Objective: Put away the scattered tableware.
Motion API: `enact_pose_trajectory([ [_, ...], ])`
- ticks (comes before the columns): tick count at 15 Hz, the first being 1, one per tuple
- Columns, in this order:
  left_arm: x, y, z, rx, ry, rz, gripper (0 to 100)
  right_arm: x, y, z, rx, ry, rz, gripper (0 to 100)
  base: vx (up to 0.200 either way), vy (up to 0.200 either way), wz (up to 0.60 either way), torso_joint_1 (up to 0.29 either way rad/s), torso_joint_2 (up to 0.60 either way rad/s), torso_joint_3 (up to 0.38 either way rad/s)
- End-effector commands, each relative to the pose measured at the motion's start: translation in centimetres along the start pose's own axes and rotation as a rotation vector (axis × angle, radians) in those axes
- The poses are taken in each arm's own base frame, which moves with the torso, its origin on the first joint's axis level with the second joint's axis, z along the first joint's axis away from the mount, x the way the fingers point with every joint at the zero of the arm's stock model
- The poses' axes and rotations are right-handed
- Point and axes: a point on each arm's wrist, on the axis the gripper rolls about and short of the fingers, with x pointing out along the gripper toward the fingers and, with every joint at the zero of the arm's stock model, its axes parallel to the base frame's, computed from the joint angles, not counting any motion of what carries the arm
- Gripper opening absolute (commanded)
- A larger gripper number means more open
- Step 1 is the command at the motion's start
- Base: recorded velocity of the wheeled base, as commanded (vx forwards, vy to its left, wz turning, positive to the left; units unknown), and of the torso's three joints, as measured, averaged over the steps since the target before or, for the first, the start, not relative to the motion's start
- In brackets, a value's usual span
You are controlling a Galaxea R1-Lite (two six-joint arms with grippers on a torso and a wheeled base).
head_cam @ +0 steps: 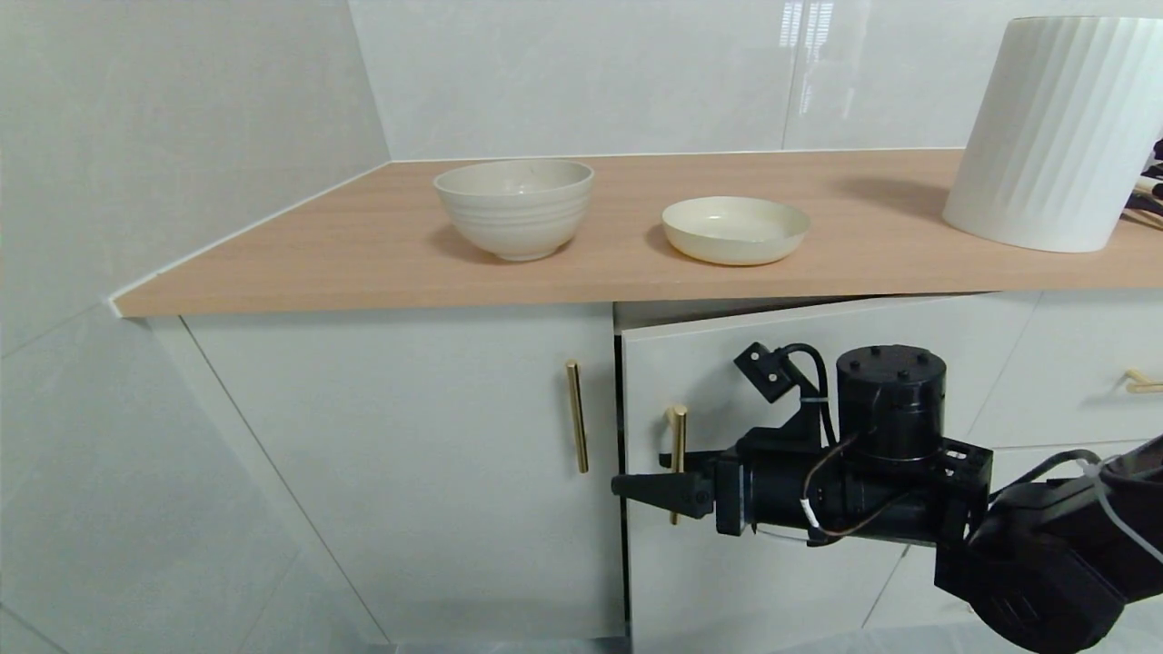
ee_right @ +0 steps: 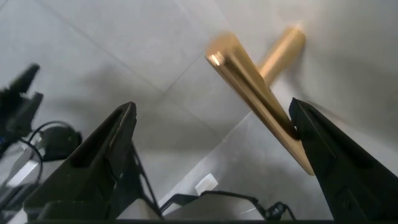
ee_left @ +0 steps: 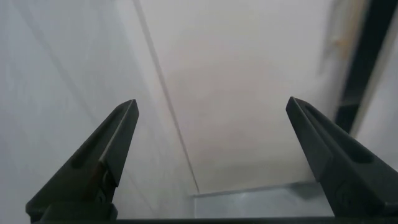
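Note:
A deep cream bowl [head_cam: 514, 207] and a shallow cream dish [head_cam: 735, 229] stand apart on the wooden countertop [head_cam: 363, 245]. Below them the right cabinet door [head_cam: 727, 363] is slightly ajar. My right gripper [head_cam: 668, 477] is level with that door's gold handle [head_cam: 678, 436] and open, with a finger on each side of the bar. In the right wrist view the handle [ee_right: 255, 93] lies between the spread fingers of the right gripper [ee_right: 211, 107], close to one of them. My left gripper [ee_left: 211, 101] is open and holds nothing, facing a pale panel surface.
A tall white ribbed container [head_cam: 1054, 127] stands at the counter's right end. The left cabinet door carries its own gold handle [head_cam: 577, 427], close to the gap between the doors. Another gold pull [head_cam: 1140, 381] sits at the far right. Tiled walls close the left and back.

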Motion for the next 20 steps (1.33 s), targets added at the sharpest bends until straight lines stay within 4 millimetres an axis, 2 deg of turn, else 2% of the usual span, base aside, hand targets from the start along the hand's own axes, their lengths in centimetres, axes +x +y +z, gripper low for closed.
enact_pose_trajectory([
  [1, 1.9, 0.6, 4.3, 0.01, 0.097, -0.089, 100, -1.0, 1.2, -0.3, -0.014, 0.003, 0.021, 100, 0.0, 0.0, 0.0, 0.0, 0.0, 0.0],
  [3, 3.7, 0.9, 5.8, 0.015, 0.168, -0.107, 100, -1.3, 1.6, -0.7, -0.025, 0.016, 0.027, 100, 0.0, 0.0, 0.0, 0.0, 0.0, 0.0],
  [4, 6.4, 1.2, 6.9, 0.01, 0.27, -0.133, 100, -1.4, 1.8, -0.9, -0.042, 0.021, 0.03, 100, 0.0, 0.0, 0.0, 0.0, 0.0, 0.0],
  [6, 10.2, 1.1, 6.8, -0.028, 0.431, -0.175, 100, -1.4, 1.9, -1.2, -0.046, 0.031, 0.032, 100, 0.0, 0.0, 0.0, 0.0, 0.0, 0.0],
  [7, 11.3, 0.9, 6.9, -0.037, 0.463, -0.212, 100, -1.4, 1.8, -1.3, -0.045, 0.034, 0.031, 100, 0.0, 0.0, 0.0, 0.0, 0.0, 0.0],
  [8, 12.8, 0.2, 7.2, -0.074, 0.503, -0.275, 100, -1.3, 2.0, -1.4, -0.045, 0.039, 0.037, 100, 0.0, 0.0, 0.0, 0.0, 0.0, 0.0],
  [12, 16.6, -3.2, 7.4, -0.169, 0.616, -0.457, 100, -1.2, 2.5, -2.1, -0.043, 0.062, 0.051, 100, 0.0, 0.0, 0.0, 0.0, 0.0, 0.0],
  [16, 18.8, -7.3, 7.0, -0.275, 0.638, -0.596, 100, -1.3, 3.0, -2.5, -0.049, 0.076, 0.064, 100, 0.0, 0.0, 0.0, 0.0, 0.0, 0.0],
  [17, 19.3, -7.9, 6.7, -0.275, 0.641, -0.623, 0, -1.3, 3.0, -2.5, -0.049, 0.076, 0.065, 100, 0.0, 0.0, 0.0, 0.0, 0.0, 0.0],
  [20, 21.3, -10.0, 5.9, -0.283, 0.618, -0.702, 0, -1.4, 3.1, -2.8, -0.046, 0.094, 0.079, 100, 0.0, 0.0, 0.0, 0.0, 0.0, 0.0],
])
